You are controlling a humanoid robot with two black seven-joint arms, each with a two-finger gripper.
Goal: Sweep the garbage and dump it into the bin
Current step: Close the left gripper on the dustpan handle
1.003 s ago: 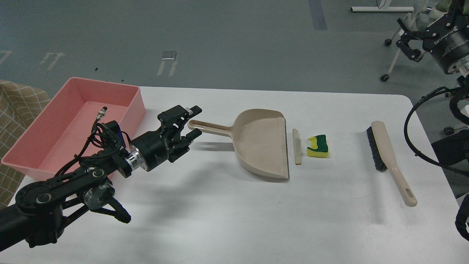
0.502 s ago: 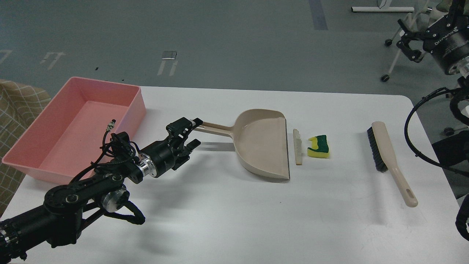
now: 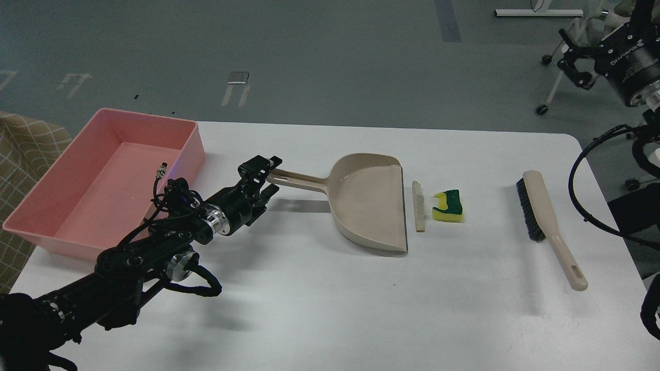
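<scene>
The garbage lies mid-table: a thin bread slice [image 3: 418,207] and a yellow sponge chunk with a green top [image 3: 448,206], just right of the beige dustpan [image 3: 368,201]. The dustpan's open edge faces them. The pink bin [image 3: 62,233] stands at the table's far left and looks bare inside. My left gripper [image 3: 266,180] is open at the dustpan's handle end [image 3: 289,179], one finger on each side of it. My right gripper [image 3: 571,57] is open, raised off the table's right end, holding nothing.
A beige brush with black bristles [image 3: 544,214] lies on the table at the right, handle toward the front. The white table [image 3: 330,309] has a rounded far right corner. Wheeled chair legs [image 3: 547,77] stand on the floor behind.
My left arm has reached forward and lowered; its gripper moved right until its fingers straddle the dustpan's handle end. The dustpan, garbage and brush have not moved.
</scene>
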